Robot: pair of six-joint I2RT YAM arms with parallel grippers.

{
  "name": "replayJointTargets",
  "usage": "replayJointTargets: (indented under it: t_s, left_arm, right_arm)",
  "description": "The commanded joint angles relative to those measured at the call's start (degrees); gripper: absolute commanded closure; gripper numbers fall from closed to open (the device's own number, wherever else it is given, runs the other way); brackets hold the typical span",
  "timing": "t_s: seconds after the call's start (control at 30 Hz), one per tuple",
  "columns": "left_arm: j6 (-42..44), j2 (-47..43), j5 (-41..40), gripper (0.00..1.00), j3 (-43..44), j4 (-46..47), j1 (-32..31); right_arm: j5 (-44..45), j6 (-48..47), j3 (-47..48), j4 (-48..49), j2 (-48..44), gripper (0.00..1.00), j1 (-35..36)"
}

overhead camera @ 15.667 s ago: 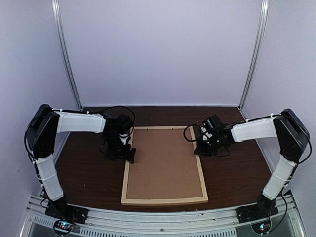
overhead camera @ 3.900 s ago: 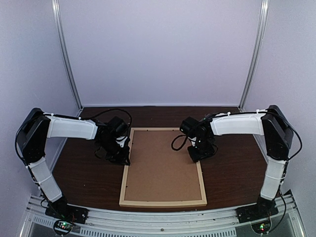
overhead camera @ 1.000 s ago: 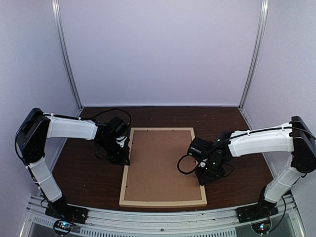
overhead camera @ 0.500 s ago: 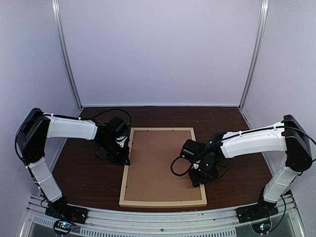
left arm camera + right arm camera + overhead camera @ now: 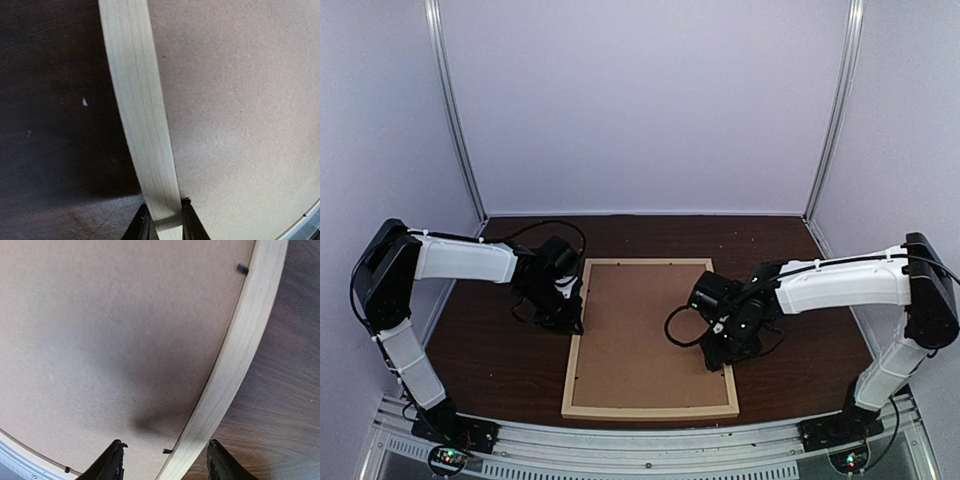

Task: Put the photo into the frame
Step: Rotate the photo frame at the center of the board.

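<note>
The frame (image 5: 650, 409) lies flat on the dark counter (image 5: 490, 350), back side up, and the brown backing board (image 5: 645, 330) fills it. The photo is not seen in any view; whether it is under the board, I cannot tell. On the right rail, at the nearer part, the right end effector (image 5: 165, 460) hangs open, with one finger over the board and one over the counter, above a small black tab (image 5: 167, 451). A bit farther, on the left rail, the left end effector (image 5: 164, 222) is closed on the wood strip. The frame looks light and stiff, but its strips are thin, so a hold across one rail suits it. The board seems rigid and is probably kept in by the tabs, so these likely must be turned first.
</note>
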Motion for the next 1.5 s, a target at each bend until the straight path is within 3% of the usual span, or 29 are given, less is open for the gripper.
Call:
replayJointTargets:
  t_s: [0.0, 0.4, 1.03, 1.47]
  left_arm:
    - [2.3, 2.1, 0.6, 0.82, -1.5, 0.2, -1.1]
    - [2.5, 2.1, 0.5, 0.79, -0.8, -0.2, -1.1]
    - [2.8, 0.9, 0.2, 0.78, -0.9, -0.8, -1.1]
    - [3.9, -0.6, -0.4, 0.73, -0.3, -0.7, -1.1]
  right_arm:
    - [2.3, -1.2, -1.3, 3.5, -6.2, 0.43, -3.7]
    - [-7.3, -8.1, -5.6, 11.1, -5.6, 0.43, -16.5]
    - [-11.0, -8.3, -7.8, 17.6, 0.2, 0.48, -18.1]
    - [-10.8, -7.0, -8.3, 19.9, 1.6, 0.66, -19.6]
